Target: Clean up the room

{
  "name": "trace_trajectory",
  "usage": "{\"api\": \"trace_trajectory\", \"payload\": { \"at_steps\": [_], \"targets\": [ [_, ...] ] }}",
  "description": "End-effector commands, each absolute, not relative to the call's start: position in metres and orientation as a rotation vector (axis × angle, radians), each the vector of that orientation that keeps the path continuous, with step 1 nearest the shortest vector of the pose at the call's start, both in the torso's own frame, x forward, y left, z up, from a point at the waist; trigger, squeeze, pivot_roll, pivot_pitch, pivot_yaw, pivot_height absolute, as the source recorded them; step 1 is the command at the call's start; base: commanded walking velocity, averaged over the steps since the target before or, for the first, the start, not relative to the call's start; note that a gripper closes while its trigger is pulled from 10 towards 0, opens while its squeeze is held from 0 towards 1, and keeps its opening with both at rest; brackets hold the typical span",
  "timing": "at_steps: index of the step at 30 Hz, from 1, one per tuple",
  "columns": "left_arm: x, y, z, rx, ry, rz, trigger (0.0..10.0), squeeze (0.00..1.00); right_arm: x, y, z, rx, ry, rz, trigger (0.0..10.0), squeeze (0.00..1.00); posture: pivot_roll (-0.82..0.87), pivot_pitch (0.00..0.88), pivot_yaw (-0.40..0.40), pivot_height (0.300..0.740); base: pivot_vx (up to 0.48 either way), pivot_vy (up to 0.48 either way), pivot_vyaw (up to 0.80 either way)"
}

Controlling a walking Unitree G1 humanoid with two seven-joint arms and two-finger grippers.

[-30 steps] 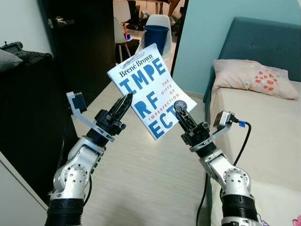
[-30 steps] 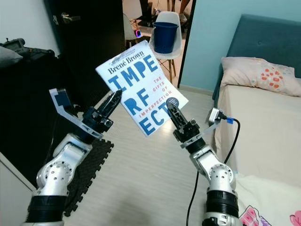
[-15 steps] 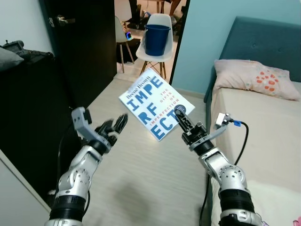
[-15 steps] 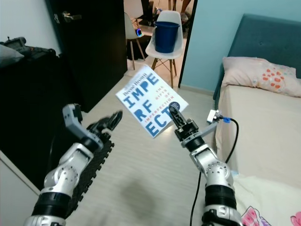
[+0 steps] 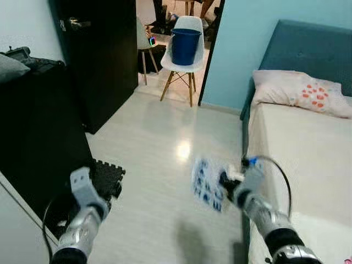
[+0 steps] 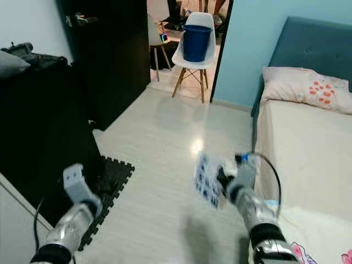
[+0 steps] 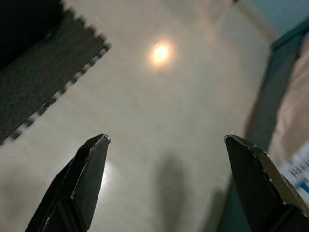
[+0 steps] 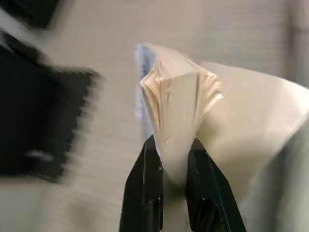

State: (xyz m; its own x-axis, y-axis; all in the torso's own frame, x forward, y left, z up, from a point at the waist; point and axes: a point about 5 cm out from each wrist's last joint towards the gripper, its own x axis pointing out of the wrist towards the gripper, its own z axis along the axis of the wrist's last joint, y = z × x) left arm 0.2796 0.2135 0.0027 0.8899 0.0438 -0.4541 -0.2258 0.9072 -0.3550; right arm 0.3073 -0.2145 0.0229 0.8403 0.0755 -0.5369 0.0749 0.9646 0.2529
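A white paperback book with big blue letters [image 5: 208,185] hangs low over the pale floor next to the bed's edge, blurred by motion. My right gripper [image 8: 173,142] is shut on the book [image 8: 181,104]; the two black fingers [image 8: 145,183] pinch its fanned pages at one edge. In the left eye view the right gripper [image 5: 226,181] sits just right of the book. My left arm [image 5: 81,217] is down at the lower left, apart from the book. The left gripper [image 7: 166,138] is open, its fingers spread wide with only floor between them.
The bed [image 5: 300,148] with a patterned pillow [image 5: 300,93] stands on the right. A black cabinet [image 5: 38,126] lines the left, with a black foam mat [image 5: 107,177] at its foot. A white chair holding a blue bucket [image 5: 184,45] stands in the doorway ahead.
The left gripper let go of the book, opened and dropped to the lower left. The right gripper swung the book down from chest height to low beside the bed.
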Motion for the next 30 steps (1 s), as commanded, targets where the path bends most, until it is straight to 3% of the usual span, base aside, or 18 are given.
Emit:
{"api": "trace_trajectory", "payload": {
  "at_steps": [1, 2, 3, 5, 7, 11, 12, 19, 30],
  "targets": [
    [0.27, 0.217, -0.008, -0.396, 0.502, 0.167, 10.0, 0.0, 0.308, -0.221, 0.024, 0.207, 0.554, -0.026, 0.0, 0.0, 0.07, 0.0, -0.084, 0.74, 0.0, 0.0, 0.0],
    [0.248, 0.222, -0.028, -0.378, 0.588, 0.214, 10.0, 0.0, 0.288, -0.228, 0.002, 0.037, 0.671, -0.051, 10.0, 0.0, 0.07, 0.0, -0.08, 0.74, 0.0, 0.0, 0.0],
    [0.234, 0.225, -0.04, -0.369, 0.637, 0.242, 10.0, 0.0, 0.275, -0.232, -0.01, -0.068, 0.738, -0.057, 10.0, 0.0, 0.07, 0.0, -0.08, 0.74, 0.0, 0.0, 0.0],
    [0.234, 0.225, -0.04, -0.369, 0.637, 0.242, 10.0, 0.0, 0.275, -0.232, -0.01, -0.068, 0.738, -0.057, 10.0, 0.0, 0.07, 0.0, -0.08, 0.74, 0.0, 0.0, 0.0],
    [0.205, 0.226, -0.06, -0.315, 0.753, 0.272, 10.0, 0.0, 0.259, -0.231, -0.025, -0.048, 0.779, -0.041, 10.0, 0.0, 0.06, 0.0, -0.073, 0.74, 0.281, 0.0, 0.0],
    [0.194, 0.225, -0.068, -0.308, 0.8, 0.275, 10.0, 0.0, 0.255, -0.23, -0.028, -0.014, 0.777, -0.038, 10.0, 0.0, 0.06, 0.0, -0.067, 0.74, 0.334, 0.0, 0.0],
    [0.178, 0.219, -0.078, -0.297, 0.867, 0.263, 10.0, 0.0, 0.24, -0.228, -0.041, -0.104, 0.83, -0.014, 10.0, 0.0, 0.06, 0.0, -0.062, 0.74, 0.356, 0.0, 0.0],
    [0.168, 0.215, -0.085, -0.279, 0.916, 0.248, 10.0, 0.0, 0.222, -0.23, -0.055, -0.106, 0.89, -0.044, 10.0, 0.0, 0.07, 0.0, -0.063, 0.74, 0.357, 0.0, 0.0],
    [0.155, 0.22, -0.09, -0.254, 0.956, 0.243, 10.0, 0.0, 0.25, -0.226, -0.035, -0.103, 0.747, -0.014, 10.0, 0.0, 0.07, 0.0, -0.048, 0.74, 0.366, 0.0, 0.0]
  ]
}}
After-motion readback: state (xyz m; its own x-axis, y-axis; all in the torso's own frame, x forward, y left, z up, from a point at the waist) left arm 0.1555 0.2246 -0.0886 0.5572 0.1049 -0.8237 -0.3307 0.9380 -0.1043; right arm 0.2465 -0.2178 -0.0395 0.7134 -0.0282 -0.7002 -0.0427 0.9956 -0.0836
